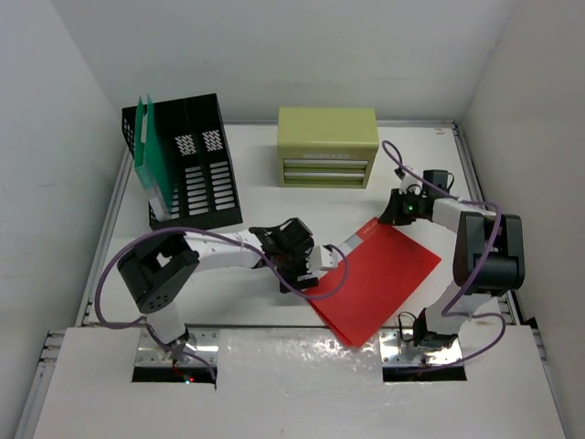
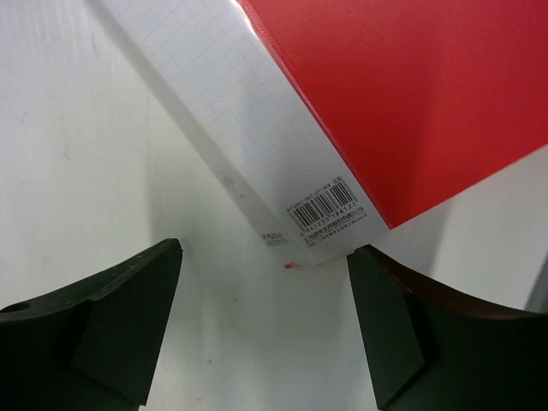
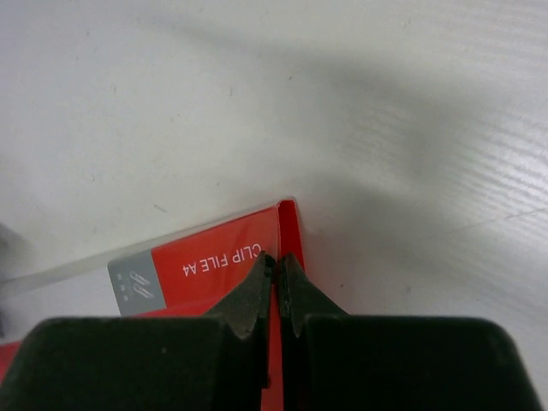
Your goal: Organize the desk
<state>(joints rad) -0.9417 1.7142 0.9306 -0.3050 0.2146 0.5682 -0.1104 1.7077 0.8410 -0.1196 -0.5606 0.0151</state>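
A black file rack [image 1: 196,174] holding a green folder [image 1: 146,151] is seen at the far left of the white desk [image 1: 247,302], and an olive-green drawer chest [image 1: 327,146] is set at the far middle. The left gripper [image 1: 311,270] [image 2: 265,257] is held with its fingers spread apart over the barcoded left edge of a red A4 clip file [image 1: 379,279], which is laid right of centre. The file's far corner is pinched by the closed fingers of the right gripper [image 1: 402,206] [image 3: 274,261].

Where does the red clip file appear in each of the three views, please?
Top external: the red clip file lies right of centre.
Left wrist: the file fills the upper right.
Right wrist: the file sits lower centre, pinched by the right gripper.
Shared landmark: the white desk beneath it.
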